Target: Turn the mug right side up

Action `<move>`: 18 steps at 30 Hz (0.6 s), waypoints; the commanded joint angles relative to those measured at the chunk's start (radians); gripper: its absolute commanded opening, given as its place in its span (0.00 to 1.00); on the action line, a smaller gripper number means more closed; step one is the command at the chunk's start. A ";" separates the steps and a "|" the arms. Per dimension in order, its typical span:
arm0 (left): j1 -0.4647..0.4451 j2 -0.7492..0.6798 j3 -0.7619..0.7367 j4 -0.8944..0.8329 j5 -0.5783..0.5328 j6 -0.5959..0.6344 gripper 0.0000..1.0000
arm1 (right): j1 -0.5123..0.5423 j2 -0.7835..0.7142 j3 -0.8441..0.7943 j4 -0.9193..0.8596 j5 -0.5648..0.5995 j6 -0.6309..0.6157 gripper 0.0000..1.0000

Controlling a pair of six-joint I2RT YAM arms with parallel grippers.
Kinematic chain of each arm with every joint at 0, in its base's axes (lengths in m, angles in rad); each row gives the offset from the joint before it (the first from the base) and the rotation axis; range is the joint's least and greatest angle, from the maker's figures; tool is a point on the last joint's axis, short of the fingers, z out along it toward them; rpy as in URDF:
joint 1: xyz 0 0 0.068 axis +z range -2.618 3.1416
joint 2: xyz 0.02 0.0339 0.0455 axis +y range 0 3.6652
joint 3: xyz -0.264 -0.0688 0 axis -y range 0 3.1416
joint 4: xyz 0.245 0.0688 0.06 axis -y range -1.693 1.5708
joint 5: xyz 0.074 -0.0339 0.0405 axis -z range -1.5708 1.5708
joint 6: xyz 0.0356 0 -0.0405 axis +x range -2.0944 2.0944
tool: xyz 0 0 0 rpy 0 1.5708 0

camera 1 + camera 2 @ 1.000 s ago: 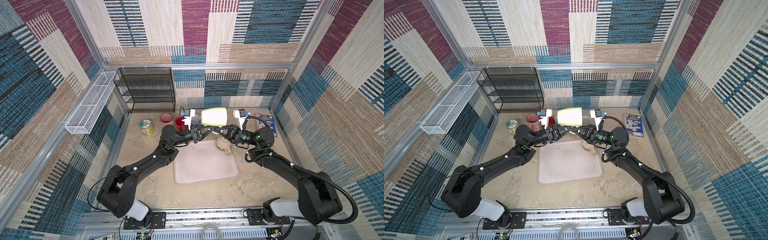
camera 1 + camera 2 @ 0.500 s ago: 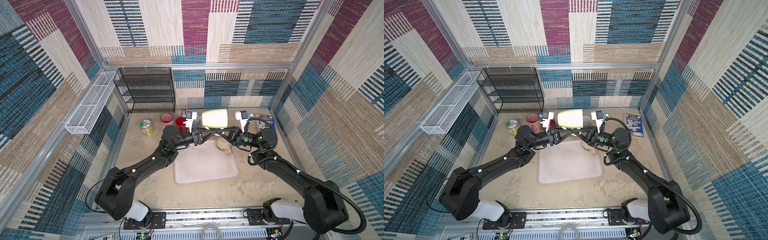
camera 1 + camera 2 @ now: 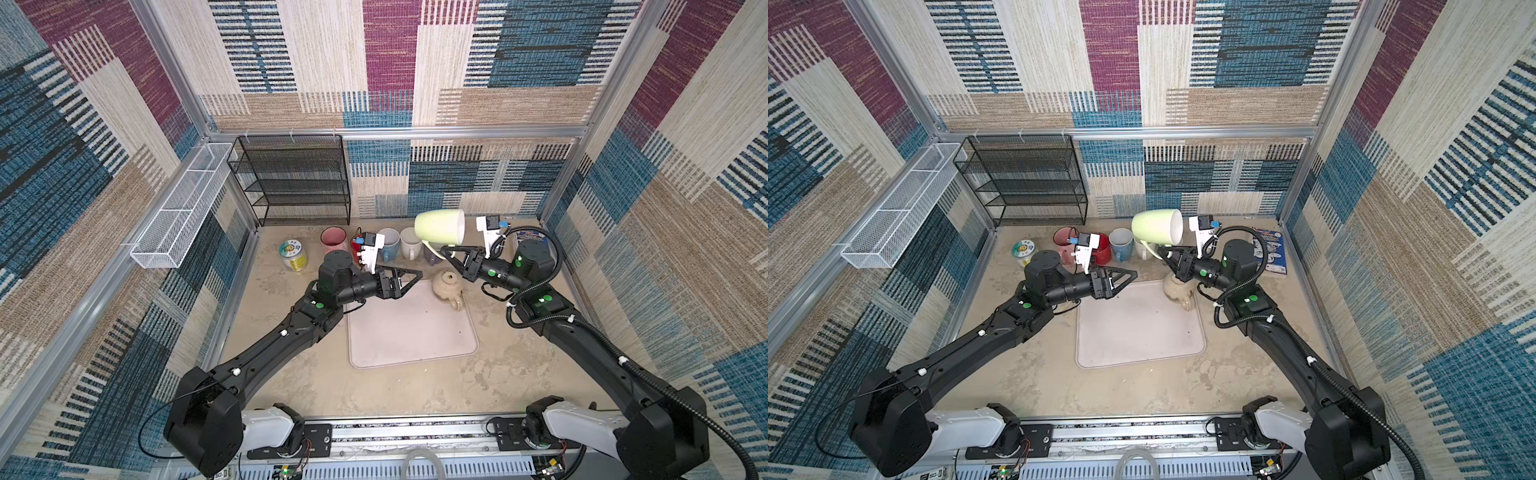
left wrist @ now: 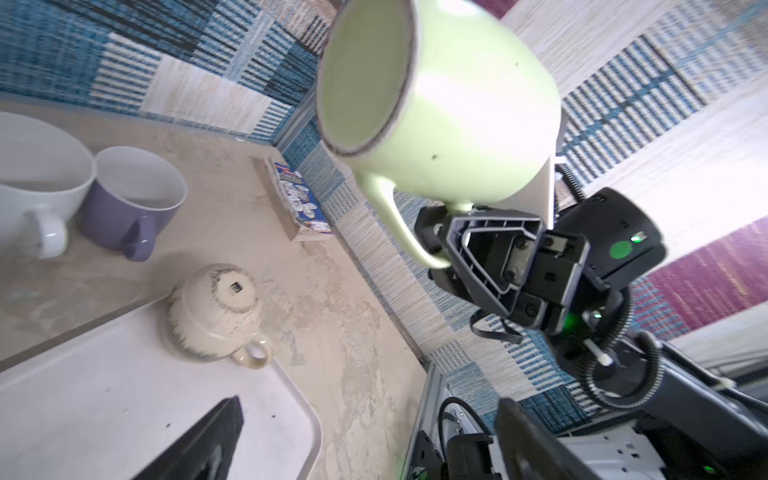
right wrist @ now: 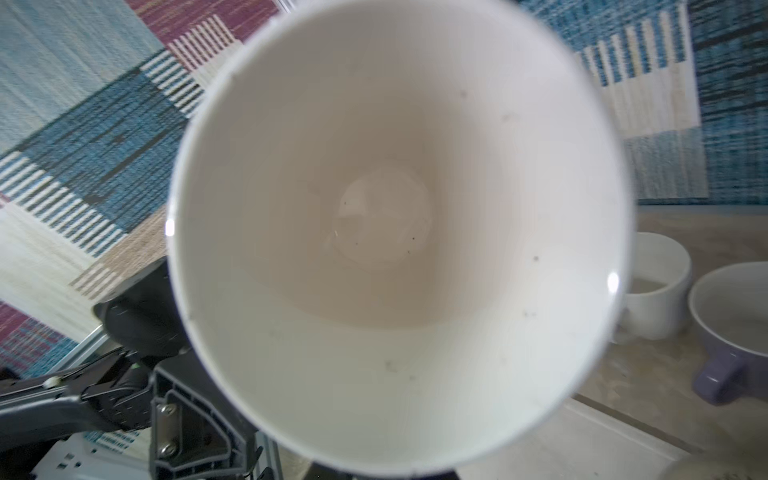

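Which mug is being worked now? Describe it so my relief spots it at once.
Look above the row of mugs at the back of the table. There a pale green mug hangs on its side, the right gripper shut on its handle. It alone is off the table, its white inside facing the right arm.

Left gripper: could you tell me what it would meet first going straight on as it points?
Probably the green mug's handle, pinched in the right gripper; the beige mug lies lower, though depth is unclear.
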 commanded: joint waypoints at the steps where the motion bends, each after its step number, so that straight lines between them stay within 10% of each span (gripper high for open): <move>1: 0.001 -0.024 0.020 -0.228 -0.131 0.092 0.99 | 0.000 0.016 0.040 -0.135 0.163 -0.101 0.00; 18: 0.003 -0.143 0.098 -0.658 -0.389 0.193 0.99 | -0.077 0.265 0.210 -0.347 0.433 -0.253 0.00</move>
